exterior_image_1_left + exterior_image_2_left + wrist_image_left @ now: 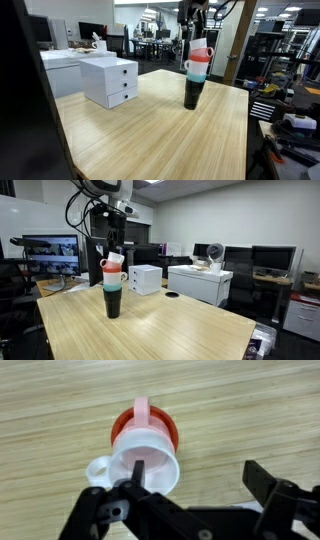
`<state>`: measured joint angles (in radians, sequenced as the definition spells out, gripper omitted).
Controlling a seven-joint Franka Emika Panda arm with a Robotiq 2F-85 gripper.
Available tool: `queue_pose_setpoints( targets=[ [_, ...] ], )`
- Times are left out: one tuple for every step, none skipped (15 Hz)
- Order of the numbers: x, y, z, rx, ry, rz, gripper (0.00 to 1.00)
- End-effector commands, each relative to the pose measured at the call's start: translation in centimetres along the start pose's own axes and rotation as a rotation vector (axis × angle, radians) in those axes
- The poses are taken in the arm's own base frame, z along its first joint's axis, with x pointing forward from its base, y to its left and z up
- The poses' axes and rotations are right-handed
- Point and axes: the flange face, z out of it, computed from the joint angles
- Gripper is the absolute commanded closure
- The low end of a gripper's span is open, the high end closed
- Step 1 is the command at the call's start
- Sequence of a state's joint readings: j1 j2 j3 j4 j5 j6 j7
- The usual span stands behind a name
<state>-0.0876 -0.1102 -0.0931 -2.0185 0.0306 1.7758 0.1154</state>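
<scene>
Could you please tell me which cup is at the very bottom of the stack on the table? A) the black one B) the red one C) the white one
A: in both exterior views the black cup stands directly on the table, with the red cup higher up in the stack.

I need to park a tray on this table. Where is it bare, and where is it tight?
In an exterior view, the widest bare patch is the table in front of the cup stack and the white drawer box. A narrower gap lies between those two. Tight only at the stack, where the open hand hangs just above it.
</scene>
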Motion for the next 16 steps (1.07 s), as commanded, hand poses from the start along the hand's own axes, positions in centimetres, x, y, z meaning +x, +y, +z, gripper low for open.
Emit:
queue_pose_setpoints(
  targets=[
    [-0.08,-0.12,0.48,0.006,-0.037,0.007,0.27],
    [-0.04,-0.13,0.52,0.006,-0.04,0.006,0.31],
    [-0.03,-0.13,0.61,0.005,-0.043,0.006,0.33],
    [-0.01,-0.13,0.63,0.004,-0.045,0.006,0.4],
    [0.0,-0.13,0.66,0.004,-0.045,0.007,0.47],
    [0.01,-0.12,0.65,0.004,-0.045,0.008,0.53],
    [0.01,-0.11,0.64,0.004,-0.045,0.009,0.6],
    [-0.01,-0.1,0.62,0.001,-0.045,0.012,0.66],
    [-0.05,-0.1,0.61,-0.002,-0.047,0.013,0.74],
    [-0.14,-0.07,0.58,-0.005,-0.05,0.015,0.81],
    [-0.24,0.0,0.6,-0.009,-0.053,0.017,0.88],
    [-0.29,0.09,0.66,-0.012,-0.058,0.02,0.94],
    [-0.33,0.2,0.74,-0.015,-0.063,0.023,0.97],
    [-0.35,0.36,0.77,-0.017,-0.068,0.028,0.95],
    [-0.36,0.49,0.76,-0.02,-0.071,0.032,1.0],
    [-0.35,0.72,0.46,-0.021,-0.069,0.04,0.99]
  ],
)
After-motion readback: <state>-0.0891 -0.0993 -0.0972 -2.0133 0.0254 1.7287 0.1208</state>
